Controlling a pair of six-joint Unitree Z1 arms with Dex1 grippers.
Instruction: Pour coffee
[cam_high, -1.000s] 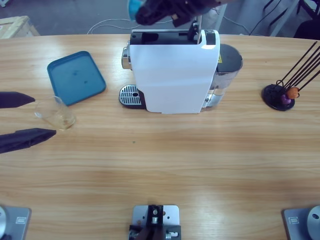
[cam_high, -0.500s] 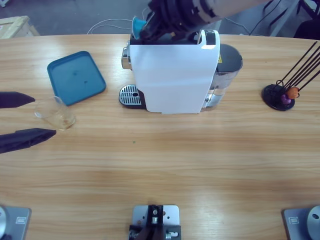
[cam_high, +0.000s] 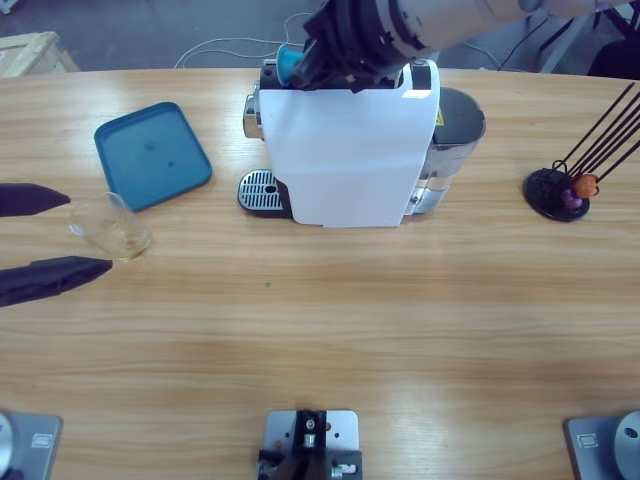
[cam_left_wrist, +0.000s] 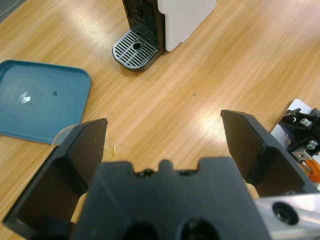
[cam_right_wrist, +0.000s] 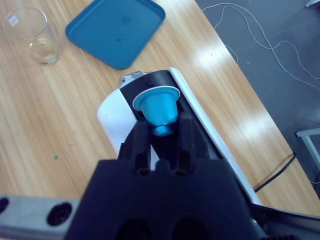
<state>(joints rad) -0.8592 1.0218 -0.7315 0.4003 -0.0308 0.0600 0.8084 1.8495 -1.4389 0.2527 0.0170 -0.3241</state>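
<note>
A: My right gripper (cam_right_wrist: 161, 131) is clenched on the blue capsule (cam_right_wrist: 158, 106), down from above the coffee machine (cam_high: 345, 150) to its black top slot in the last second. Loading looks imminent.

B: And left?

A: Left gripper (cam_high: 45, 233) spread wide near the clear glass tumbler (cam_high: 108, 227); no coffee inside, beside the smooth blue tray (cam_high: 150, 155).

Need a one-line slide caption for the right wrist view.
Right gripper holds a blue capsule over the white coffee machine's open top slot; glass tumbler and blue tray beyond.
</note>
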